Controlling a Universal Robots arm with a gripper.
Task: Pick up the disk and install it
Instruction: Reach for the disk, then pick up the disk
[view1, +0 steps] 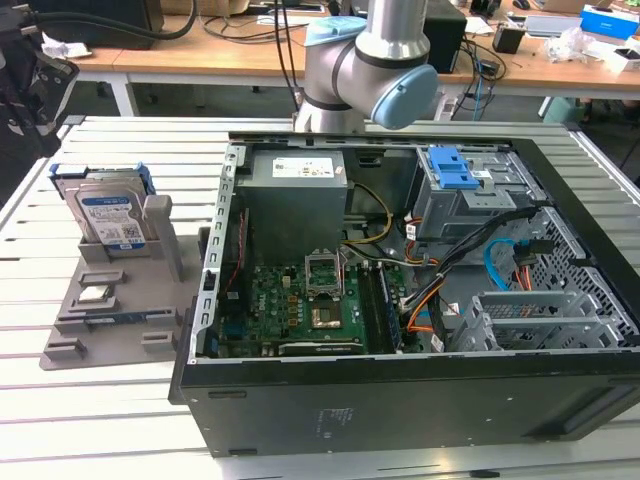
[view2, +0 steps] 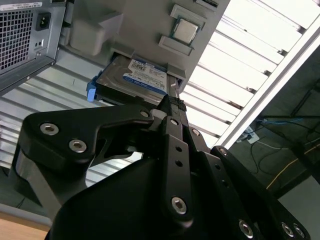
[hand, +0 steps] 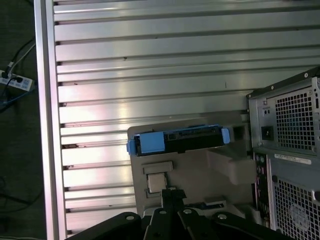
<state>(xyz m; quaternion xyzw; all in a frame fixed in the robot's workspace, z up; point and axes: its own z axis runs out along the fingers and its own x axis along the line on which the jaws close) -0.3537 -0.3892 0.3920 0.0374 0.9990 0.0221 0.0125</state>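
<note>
**A:** Exterior view first. Where's the disk (view1: 105, 212)?

**B:** About nine o'clock from the open computer case (view1: 400, 405). It stands on edge in a slot at the twelve o'clock end of the grey holder (view1: 120, 300), on the slatted table (view1: 100, 420). The label faces the camera.

**A:** In the case yet?

**B:** No, it sits in the holder.

**A:** Gripper?

**B:** In both wrist views the gripper (view2: 172, 103) (hand: 170, 194) is near the holder, apart from the disk (view2: 137, 80) (hand: 175, 141). The jaws are closed tip to tip, with nothing between them.

**A:** Anything else?

**B:** A small square chip (view1: 95, 294) sits in a holder pocket, at six o'clock from the disk in the exterior view.
</note>
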